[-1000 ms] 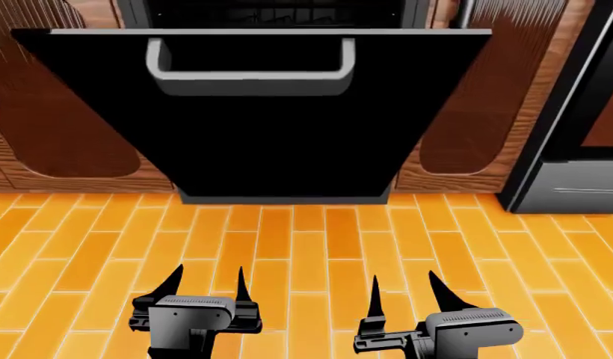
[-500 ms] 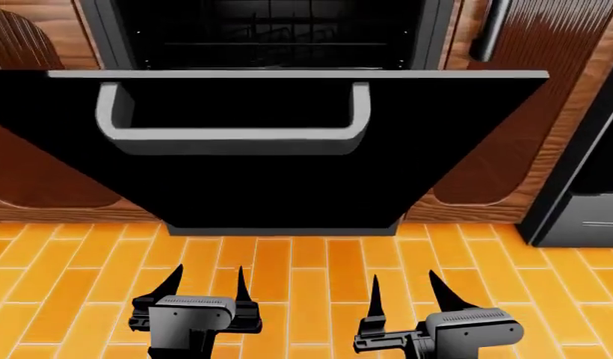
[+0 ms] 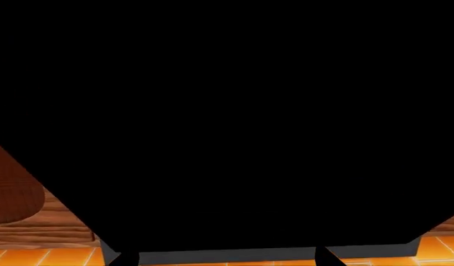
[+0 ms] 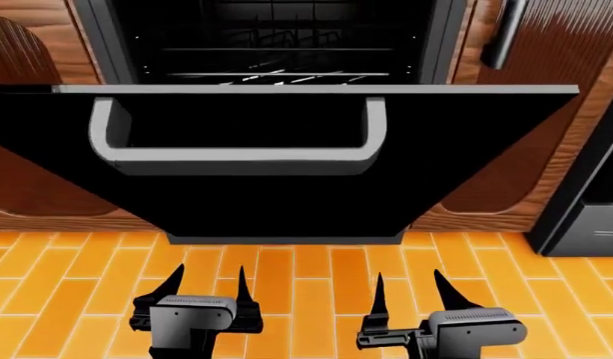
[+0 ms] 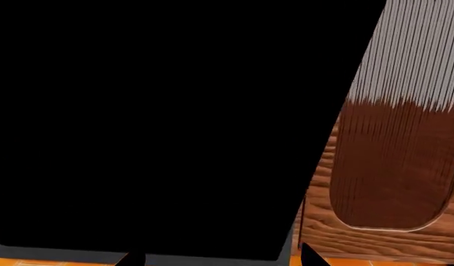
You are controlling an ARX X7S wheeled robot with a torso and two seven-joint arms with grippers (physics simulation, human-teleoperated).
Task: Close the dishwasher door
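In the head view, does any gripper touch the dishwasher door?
No, the left gripper and the right gripper are both over the floor, apart from the door.

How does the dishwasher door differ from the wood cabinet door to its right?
The dishwasher door is glossy black and hangs open, tilted outward; the cabinet door is brown wood grain and sits shut. The dishwasher door's handle is a grey squared U; the cabinet door's handle is a dark upright bar. Both are glossy.

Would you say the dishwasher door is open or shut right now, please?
Open. The dishwasher door tilts out toward the robot, its top edge away from the cabinet, and the racks show in the cavity above its handle.
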